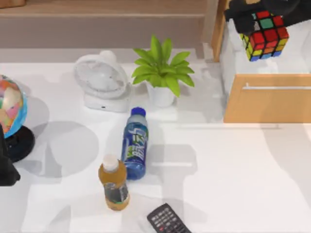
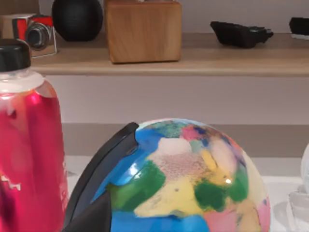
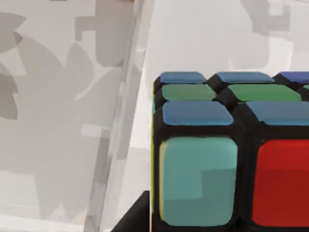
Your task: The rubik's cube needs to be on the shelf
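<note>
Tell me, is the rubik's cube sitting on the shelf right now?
No, in the top view the rubik's cube hangs in the right gripper above the drawer cabinet, to the right of the shelf.

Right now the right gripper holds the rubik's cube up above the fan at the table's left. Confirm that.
Not quite. The right gripper does hold the rubik's cube up, but above the drawer cabinet at the table's right, not above the fan. The top view shows it.

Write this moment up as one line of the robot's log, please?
right gripper: holds rubik's cube aloft over drawer cabinet | shelf: cube not there yet | left arm: parked by globe
</note>
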`<move>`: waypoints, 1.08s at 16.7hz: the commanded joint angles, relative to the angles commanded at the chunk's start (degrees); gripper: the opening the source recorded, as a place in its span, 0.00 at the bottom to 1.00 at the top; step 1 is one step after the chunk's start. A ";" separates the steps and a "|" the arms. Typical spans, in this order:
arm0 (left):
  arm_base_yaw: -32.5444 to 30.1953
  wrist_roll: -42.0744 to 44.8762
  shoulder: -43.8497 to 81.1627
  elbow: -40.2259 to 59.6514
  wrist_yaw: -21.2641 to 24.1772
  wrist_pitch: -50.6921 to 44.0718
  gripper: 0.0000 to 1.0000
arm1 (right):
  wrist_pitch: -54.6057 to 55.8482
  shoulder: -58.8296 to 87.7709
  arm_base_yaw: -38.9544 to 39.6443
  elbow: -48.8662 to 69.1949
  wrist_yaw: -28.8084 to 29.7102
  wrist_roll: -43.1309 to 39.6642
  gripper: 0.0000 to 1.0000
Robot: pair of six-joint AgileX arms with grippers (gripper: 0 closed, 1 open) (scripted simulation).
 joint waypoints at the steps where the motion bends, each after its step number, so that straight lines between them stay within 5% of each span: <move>1: 0.00 0.00 0.00 0.00 0.00 0.00 1.00 | 2.61 -1.86 2.39 -1.88 1.36 -0.01 0.00; 9: 0.00 0.00 0.00 0.00 0.00 0.00 1.00 | 36.83 -7.32 19.90 -17.90 14.09 -1.65 0.00; 18: 0.00 0.00 0.00 0.00 0.00 0.00 1.00 | 90.47 0.95 28.09 -31.70 30.02 -6.86 0.00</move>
